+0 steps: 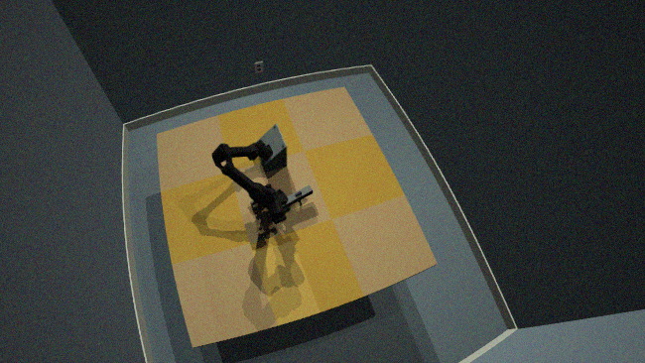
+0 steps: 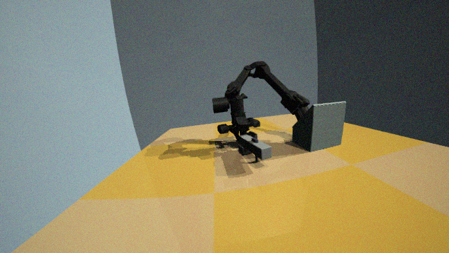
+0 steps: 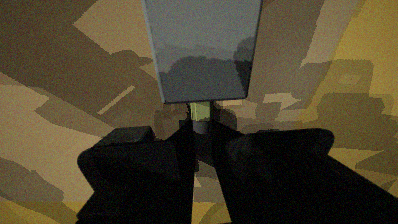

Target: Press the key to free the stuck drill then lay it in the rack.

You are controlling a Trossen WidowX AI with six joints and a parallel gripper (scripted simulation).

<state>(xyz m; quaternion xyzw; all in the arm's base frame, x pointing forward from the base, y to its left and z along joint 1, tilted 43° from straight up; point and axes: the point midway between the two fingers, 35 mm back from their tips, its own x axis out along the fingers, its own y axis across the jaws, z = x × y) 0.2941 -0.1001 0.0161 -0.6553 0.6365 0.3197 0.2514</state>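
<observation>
Upon the yellow-and-tan checkered table [image 1: 369, 169] [image 2: 259, 214] [image 3: 30, 95], noted one grey block [image 1: 305, 191] [image 2: 255, 145] [image 3: 202, 50], long, square-ended and smooth-faced, carried above the surface on a thin dark leg [image 2: 256, 159]. Listed with it one small dark fitting [image 1: 298, 193] [image 2: 254, 139] on its upper side; could not tell whether to enter this as the key. At the block's end nearest the gripper [image 1: 280, 212] [image 2: 242, 134] [image 3: 199, 121], recorded the drill [image 3: 201, 111], slim and straight-sided: a short pale green length beside the block, then a grey part running in between the black fingers, the rest hidden by them. Found the gripper pinching the drill, with fingers drawn close around the grey part. Entered one black arm [image 1: 243, 181] [image 2: 280, 84], bent high at the elbow and reaching down to the block, and behind its base one upright grey panel [image 1: 276, 141] [image 2: 328, 124], well apart from the drill. Saw small dark pieces [image 1: 263, 240] [image 2: 221, 143] low on the table near the gripper, too dim to identify as the rack.
</observation>
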